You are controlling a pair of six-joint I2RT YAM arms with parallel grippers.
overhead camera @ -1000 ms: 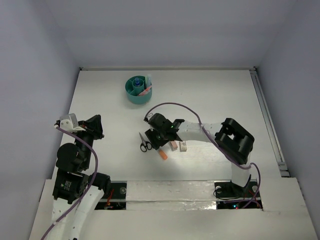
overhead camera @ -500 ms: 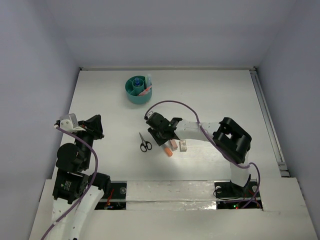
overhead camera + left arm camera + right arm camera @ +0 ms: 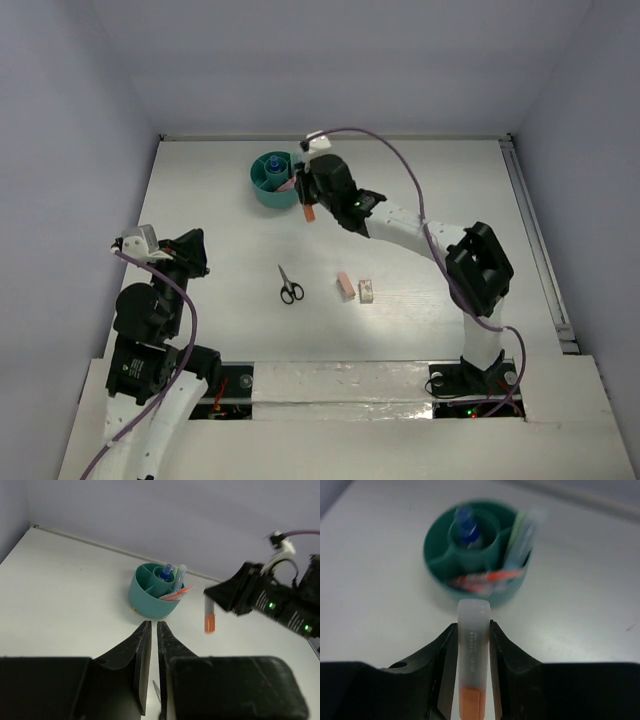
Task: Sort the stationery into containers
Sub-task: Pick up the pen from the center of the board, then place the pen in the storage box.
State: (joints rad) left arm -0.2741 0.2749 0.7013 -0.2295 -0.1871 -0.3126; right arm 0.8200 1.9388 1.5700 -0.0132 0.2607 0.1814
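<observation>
Right pincer (image 3: 472, 630) grips an orange marker (image 3: 472, 665) by its pale barrel, one finger pressed to each side; the marker hangs upright in the air with its orange end down, clear of the counter (image 3: 470, 180); it is just beside the teal organiser (image 3: 262, 192), at the side nearest the right arm, and not inside any compartment.

Left pincer (image 3: 153, 625) is pulled back near its own base, well apart from the organiser; its fingers stand almost together with only a thin slit between them and nothing in it.

Inside the organiser, a small blue-capped bottle (image 3: 465, 522) stands in the central cup; a pale green pen (image 3: 522, 535) stands upright in an outer compartment on the side away from the left arm; pink and red pens (image 3: 485, 577) lie slanted in the outer compartment nearest the held marker, their tips reaching past the rim.

On the open counter, well apart from the organiser and nearer the arm bases, black-handled scissors (image 3: 290, 287) lie flat with the handles toward the bases; to their right sit a pink eraser (image 3: 346, 286) and a white eraser (image 3: 367, 291), just beside each other; whether the two touch I cannot tell.
</observation>
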